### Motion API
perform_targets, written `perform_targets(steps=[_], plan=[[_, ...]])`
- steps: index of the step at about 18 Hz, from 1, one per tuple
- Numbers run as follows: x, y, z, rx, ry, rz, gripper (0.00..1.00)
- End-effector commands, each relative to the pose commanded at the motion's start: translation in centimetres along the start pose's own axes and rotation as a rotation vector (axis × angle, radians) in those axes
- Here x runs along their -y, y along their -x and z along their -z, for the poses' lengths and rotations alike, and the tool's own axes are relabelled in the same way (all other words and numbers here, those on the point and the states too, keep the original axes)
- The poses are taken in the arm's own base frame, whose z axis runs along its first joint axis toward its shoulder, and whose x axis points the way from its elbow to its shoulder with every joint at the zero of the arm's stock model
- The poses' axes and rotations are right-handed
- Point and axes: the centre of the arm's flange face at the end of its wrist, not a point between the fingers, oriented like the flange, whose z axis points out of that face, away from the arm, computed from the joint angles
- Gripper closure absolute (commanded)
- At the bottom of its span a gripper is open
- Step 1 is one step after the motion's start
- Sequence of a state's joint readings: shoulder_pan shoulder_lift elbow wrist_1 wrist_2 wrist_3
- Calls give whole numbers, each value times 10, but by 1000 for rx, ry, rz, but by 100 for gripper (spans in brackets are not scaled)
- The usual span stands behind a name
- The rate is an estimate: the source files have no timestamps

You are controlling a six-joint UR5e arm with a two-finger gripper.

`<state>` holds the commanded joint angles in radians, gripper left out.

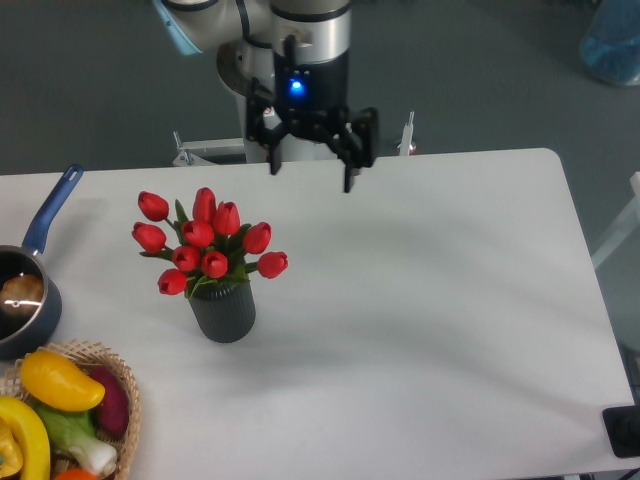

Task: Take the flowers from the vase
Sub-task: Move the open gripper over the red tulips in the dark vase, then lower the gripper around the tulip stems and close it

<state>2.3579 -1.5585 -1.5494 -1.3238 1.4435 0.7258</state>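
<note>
The flowers, a bunch of red tulip buds with green leaves, stand upright in the vase, a short dark grey ribbed cylinder on the white table's left half. Their stalk is hidden inside the vase. My gripper hangs over the table's far edge, up and to the right of the flowers and well apart from them. Its two black fingers are spread wide with nothing between them.
A blue-handled saucepan with something in it sits at the left edge. A wicker basket of vegetables stands at the front left corner. The table's far edge runs just behind my gripper.
</note>
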Motion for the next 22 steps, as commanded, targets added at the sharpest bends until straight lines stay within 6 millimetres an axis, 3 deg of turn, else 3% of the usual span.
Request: perform_targets(steps=[3, 9, 22], plan=[[19, -20, -9, -26, -1, -9, 0], [46, -27, -26, -64, -2, 17, 0], [55, -54, -47, -112, 43, -26, 0]])
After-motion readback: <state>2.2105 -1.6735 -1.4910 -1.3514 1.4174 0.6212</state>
